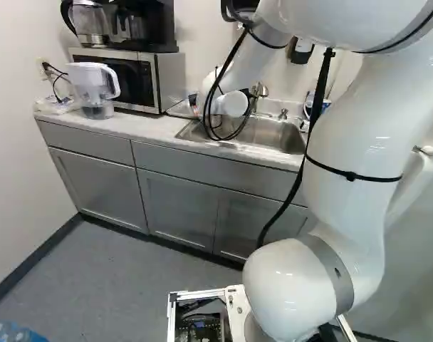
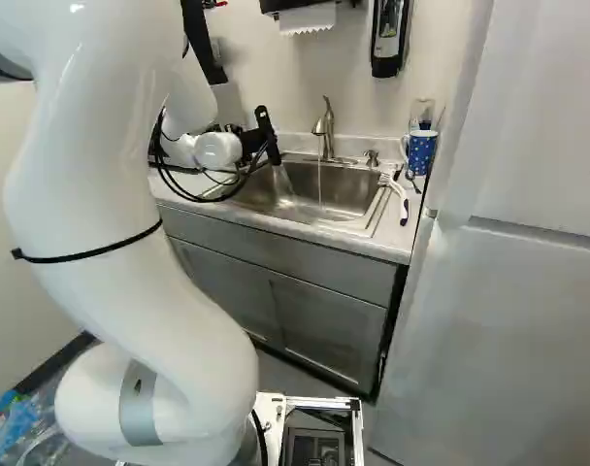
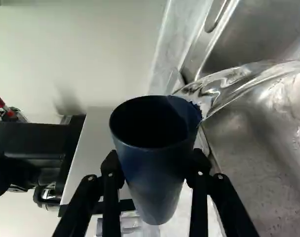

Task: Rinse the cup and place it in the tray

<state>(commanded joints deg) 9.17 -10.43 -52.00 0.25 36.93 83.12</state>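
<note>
Cup (image 3: 157, 190), pinched in the end effector (image 3: 156, 167), over the sink (image 2: 358, 189); in the right base view its long axis runs eleven to five o'clock, mouth at five shedding water (image 2: 284, 183), faucet (image 2: 326, 129) toward three.

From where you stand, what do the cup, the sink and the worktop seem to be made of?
The cup looks like matte plastic or coated metal: dark blue, with only soft highlights; I can't tell which. The sink looks like brushed stainless steel: silvery grey with blurred reflections. The worktop could be laminate or stone: pale, with faint grey mottling.
</note>
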